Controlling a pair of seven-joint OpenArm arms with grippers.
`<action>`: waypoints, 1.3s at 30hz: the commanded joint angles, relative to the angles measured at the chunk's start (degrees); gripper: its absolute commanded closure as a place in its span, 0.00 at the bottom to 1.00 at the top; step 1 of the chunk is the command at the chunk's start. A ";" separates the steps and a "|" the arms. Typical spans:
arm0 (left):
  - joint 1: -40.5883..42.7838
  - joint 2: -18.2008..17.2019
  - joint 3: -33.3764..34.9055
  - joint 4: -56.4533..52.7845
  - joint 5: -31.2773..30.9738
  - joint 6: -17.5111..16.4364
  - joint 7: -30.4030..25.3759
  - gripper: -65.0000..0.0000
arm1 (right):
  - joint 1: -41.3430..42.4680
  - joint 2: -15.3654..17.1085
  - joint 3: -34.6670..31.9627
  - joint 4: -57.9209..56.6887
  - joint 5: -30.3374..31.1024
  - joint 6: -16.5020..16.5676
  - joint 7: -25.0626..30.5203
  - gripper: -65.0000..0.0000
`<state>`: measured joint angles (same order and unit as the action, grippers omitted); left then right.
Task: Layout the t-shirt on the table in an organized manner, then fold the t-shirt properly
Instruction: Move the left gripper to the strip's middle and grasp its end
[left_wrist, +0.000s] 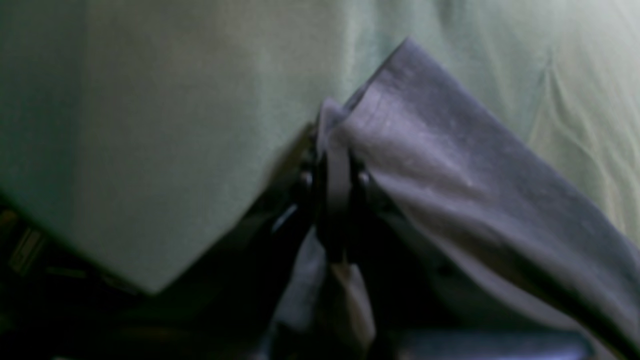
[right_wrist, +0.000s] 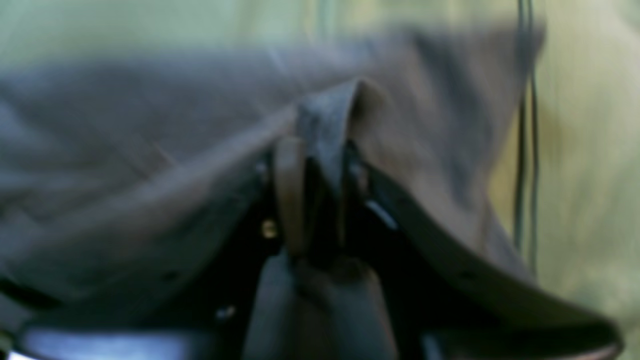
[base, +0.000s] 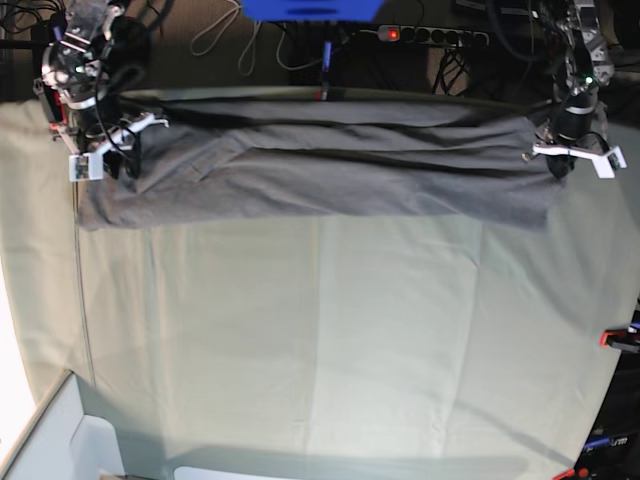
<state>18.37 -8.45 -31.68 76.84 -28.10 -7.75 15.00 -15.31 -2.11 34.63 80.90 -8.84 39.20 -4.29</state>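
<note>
The grey t-shirt (base: 330, 170) lies stretched as a long band across the far side of the table (base: 330, 330). At the band's right end in the base view, my left gripper (base: 560, 150) is shut on a corner of the t-shirt (left_wrist: 450, 165), and the left wrist view shows the hem pinched between the left gripper's (left_wrist: 334, 150) fingers. My right gripper (base: 100, 150) is at the band's left end. In the blurred right wrist view a fold of the t-shirt (right_wrist: 125, 150) still stands between the right gripper's (right_wrist: 320, 160) fingers, which sit slightly apart.
A power strip (base: 430, 35) with a red light, a blue object (base: 310, 8) and cables lie behind the table's far edge. Red clamps (base: 618, 338) sit at the right edge. A pale box (base: 60, 440) is at the near left corner. A thin black cable (right_wrist: 525, 125) hangs beside the right gripper.
</note>
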 joint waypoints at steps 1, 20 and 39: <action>-0.04 -0.83 -0.36 1.01 -0.08 0.06 -1.42 1.00 | 0.23 0.48 0.14 0.99 0.97 0.80 1.44 0.69; 8.93 8.93 6.85 28.52 0.54 0.06 -1.33 1.00 | 7.09 -1.98 24.31 4.33 1.06 0.80 0.82 0.52; 1.01 5.94 55.37 16.74 17.86 0.76 -1.69 1.00 | 5.77 -2.15 24.14 4.33 1.06 0.80 0.82 0.52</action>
<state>19.68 -2.85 23.77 92.60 -10.09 -6.70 14.98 -9.43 -4.91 58.61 84.27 -8.64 39.20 -4.93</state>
